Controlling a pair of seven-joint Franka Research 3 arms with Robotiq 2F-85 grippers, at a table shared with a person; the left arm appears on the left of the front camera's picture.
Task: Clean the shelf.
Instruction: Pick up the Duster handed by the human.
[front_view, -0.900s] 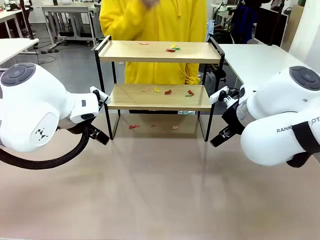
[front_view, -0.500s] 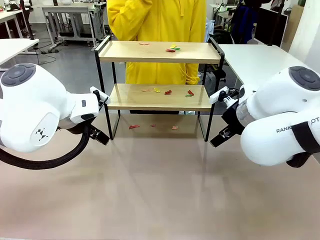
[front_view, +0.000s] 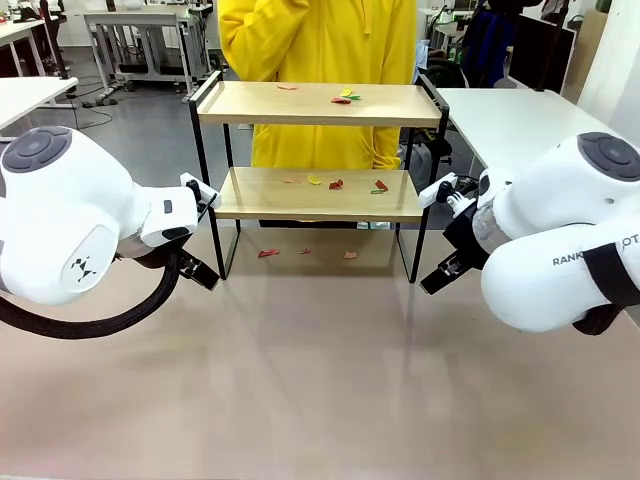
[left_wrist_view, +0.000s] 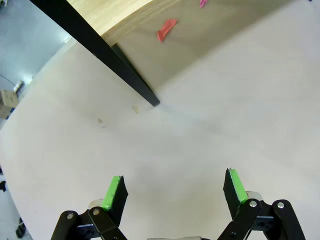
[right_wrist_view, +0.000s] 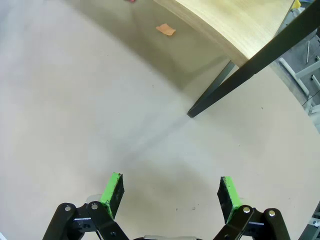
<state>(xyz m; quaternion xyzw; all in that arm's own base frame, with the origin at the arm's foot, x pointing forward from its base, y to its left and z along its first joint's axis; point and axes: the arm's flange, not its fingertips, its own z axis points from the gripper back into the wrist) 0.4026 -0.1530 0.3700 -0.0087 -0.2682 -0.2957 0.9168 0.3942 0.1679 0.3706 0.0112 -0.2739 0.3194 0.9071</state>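
Note:
The shelf (front_view: 316, 196) stands at the far middle of the table, two light wooden boards in a black frame. Small red, yellow and green scraps (front_view: 345, 97) lie on its top board, and more scraps (front_view: 335, 184) on the lower board. Others (front_view: 268, 253) lie on the table beneath it. My left gripper (left_wrist_view: 175, 189) hangs open and holds nothing over bare table, just short of the shelf's front left leg (left_wrist_view: 125, 75). My right gripper (right_wrist_view: 170, 191) is also open and holds nothing, near the front right leg (right_wrist_view: 235, 82). An orange scrap (right_wrist_view: 165, 29) lies beyond it.
A person in a yellow hoodie (front_view: 318, 40) stands close behind the shelf. My two bulky white arms (front_view: 60, 230) (front_view: 560, 245) flank the shelf at left and right. White tables (front_view: 510, 120) stand to either side further back.
The person behind the shelf has shifted slightly to the right. Both arms and grippers have stayed still.

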